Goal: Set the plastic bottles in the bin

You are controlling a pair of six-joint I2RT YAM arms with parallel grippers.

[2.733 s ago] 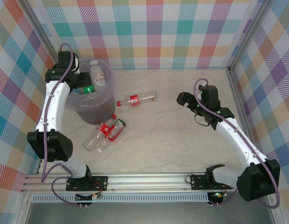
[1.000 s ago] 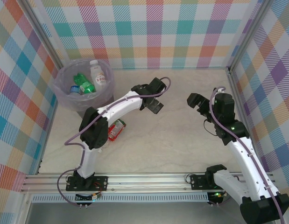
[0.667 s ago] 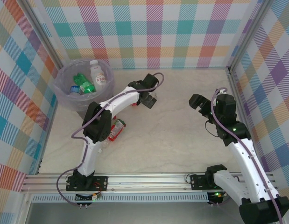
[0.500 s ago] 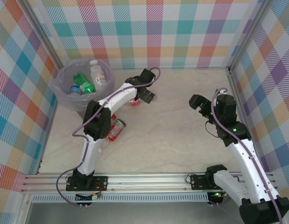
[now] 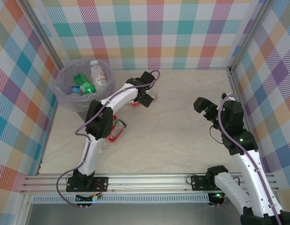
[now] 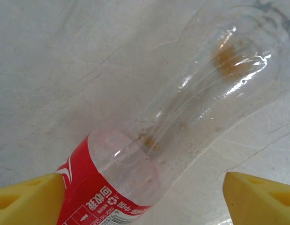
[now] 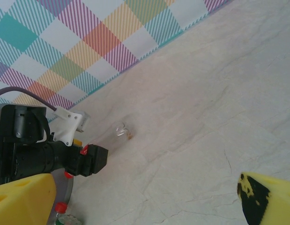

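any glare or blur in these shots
left wrist: bright glints along the clear bottle, its base end softer than the label print; right wrist: small glints on the bottle end beside the left arm; top external: scene evenly lit, the bin looks hazy

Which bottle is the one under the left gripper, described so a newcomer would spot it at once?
Start at the round lilac-grey bin at the upper left of the table. Just right of it, beneath the left gripper, lies a clear bottle with a red label. The green bottle is inside the bin; this one lies on the tabletop.
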